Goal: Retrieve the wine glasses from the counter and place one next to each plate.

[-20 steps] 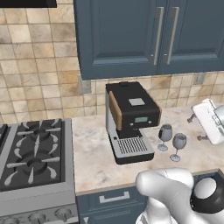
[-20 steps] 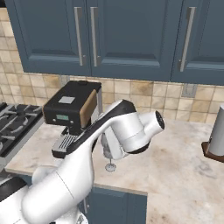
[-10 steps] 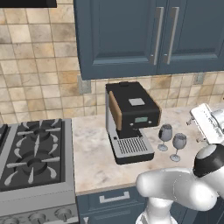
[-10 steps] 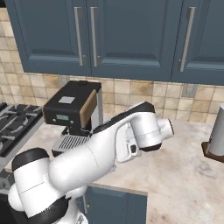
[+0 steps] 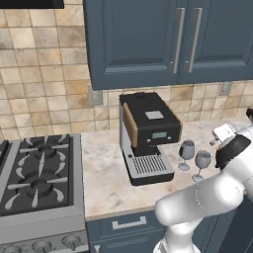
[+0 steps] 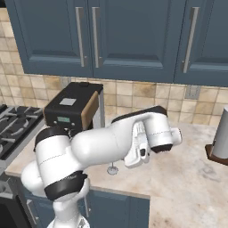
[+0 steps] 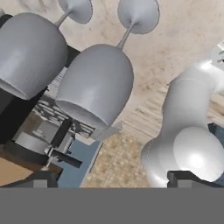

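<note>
The arm (image 6: 111,142) has reached in toward the two wine glasses (image 6: 112,169).

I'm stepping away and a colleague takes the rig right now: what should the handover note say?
Claw: open and holding nothing; in the hand view it points at the two glass bowls from close by.
Wine glasses: both upright on the counter just right of the coffee machine, side by side; the near wine glass is closest to the arm, the far wine glass sits beside the machine's drip tray.
Plates: not seen from here.
Done: nothing placed yet.
Left: grasp one glass, carry it to a plate, set it beside it, then repeat with the second.
</note>
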You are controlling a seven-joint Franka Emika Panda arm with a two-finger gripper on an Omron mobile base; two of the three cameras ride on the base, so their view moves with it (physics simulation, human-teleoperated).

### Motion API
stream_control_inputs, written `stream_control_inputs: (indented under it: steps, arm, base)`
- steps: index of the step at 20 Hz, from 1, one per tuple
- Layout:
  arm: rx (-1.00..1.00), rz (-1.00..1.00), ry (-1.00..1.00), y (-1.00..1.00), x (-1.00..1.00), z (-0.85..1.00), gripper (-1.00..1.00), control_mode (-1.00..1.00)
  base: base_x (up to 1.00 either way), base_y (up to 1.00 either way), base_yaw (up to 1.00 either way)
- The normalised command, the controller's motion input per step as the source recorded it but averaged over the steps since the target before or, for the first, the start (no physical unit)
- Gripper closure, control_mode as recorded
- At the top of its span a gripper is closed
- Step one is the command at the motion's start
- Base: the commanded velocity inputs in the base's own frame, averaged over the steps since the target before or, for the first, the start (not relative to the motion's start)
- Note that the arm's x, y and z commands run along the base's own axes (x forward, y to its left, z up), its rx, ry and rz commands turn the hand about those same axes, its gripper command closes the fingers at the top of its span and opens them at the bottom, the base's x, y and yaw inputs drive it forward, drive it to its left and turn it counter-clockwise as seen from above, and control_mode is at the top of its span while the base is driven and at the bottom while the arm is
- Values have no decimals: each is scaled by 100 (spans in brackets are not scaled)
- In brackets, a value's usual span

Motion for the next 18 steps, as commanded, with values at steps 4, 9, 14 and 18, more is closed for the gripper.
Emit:
stream_control_inputs:
  steps: [4, 9, 14, 18]
  arm:
    - [4, 0, 27, -26, 6, -12, -100, -100]
    - [1, -4, 8, -19, 2, -15, -100, -100]
    - [0, -16, 0, -2, 0, -12, -100, -100]
    - [0, -21, 0, 0, 0, -16, -100, -100]
  base:
    - [0, 0, 0]
    - [0, 0, 0]
    - [0, 0, 0]
    - [0, 0, 0]
